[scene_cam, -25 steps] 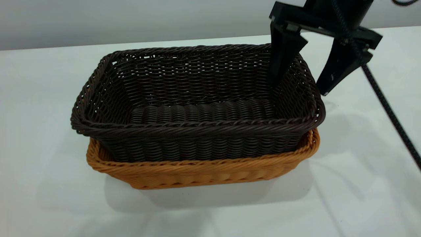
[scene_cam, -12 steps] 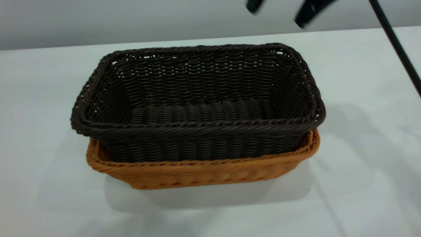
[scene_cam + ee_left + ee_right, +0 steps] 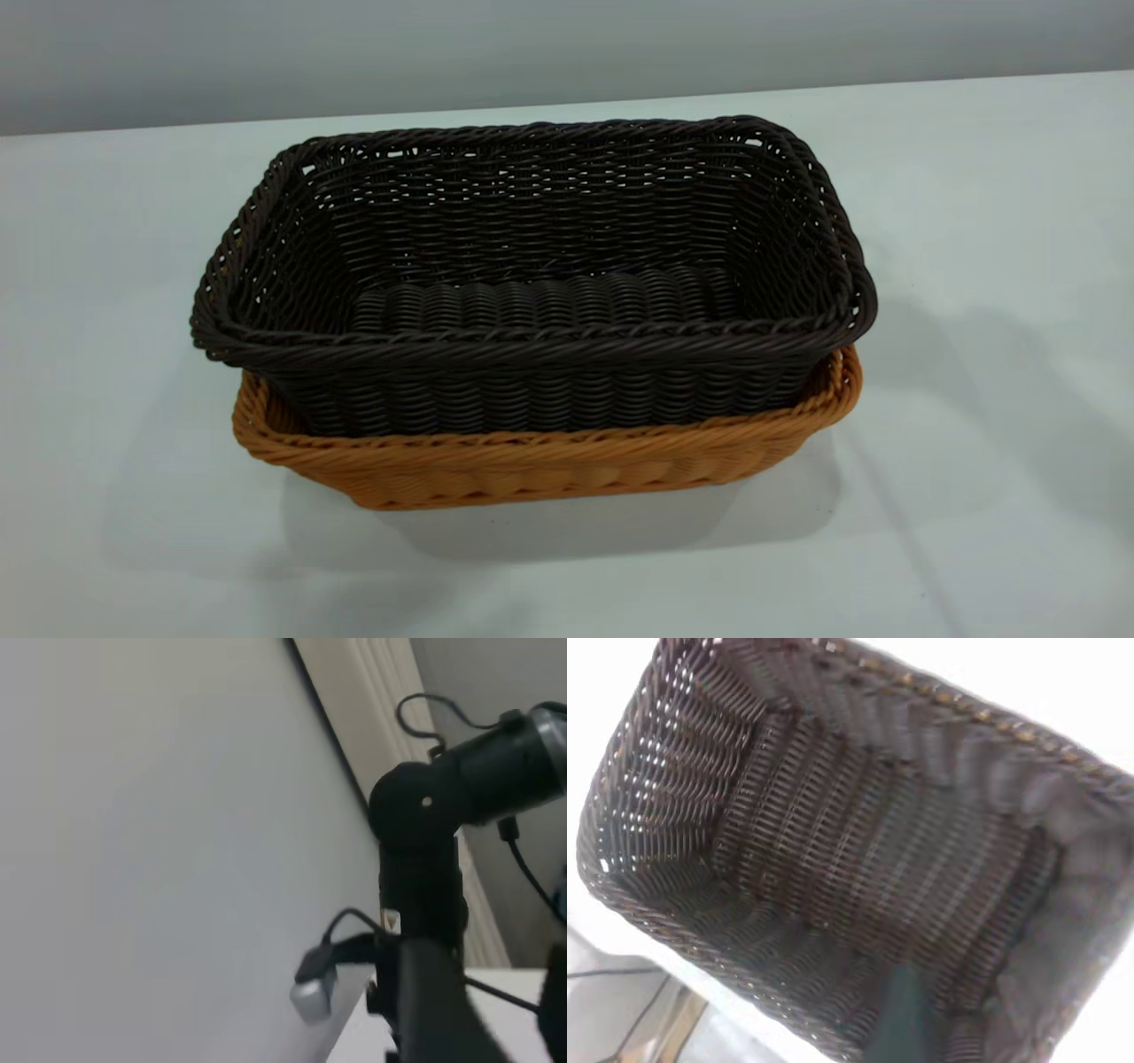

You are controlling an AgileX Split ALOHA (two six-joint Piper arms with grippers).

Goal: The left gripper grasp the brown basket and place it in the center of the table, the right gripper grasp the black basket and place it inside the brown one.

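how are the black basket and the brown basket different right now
Colour: the black basket is very dark brown-black, the brown basket orange-tan.
Position: the black basket sits nested inside the brown basket, which rests on the table.
Visibility: the black basket shows its whole interior and rim, while only a lower band and the near rim of the brown basket show.
Height: the black basket's rim stands above the brown basket's rim.
Both are rectangular woven wicker with flaring sides and braided rims.

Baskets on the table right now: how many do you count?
2. The black basket sits nested inside the brown basket, which rests near the middle of the table. Nothing suggests a third hidden underneath.
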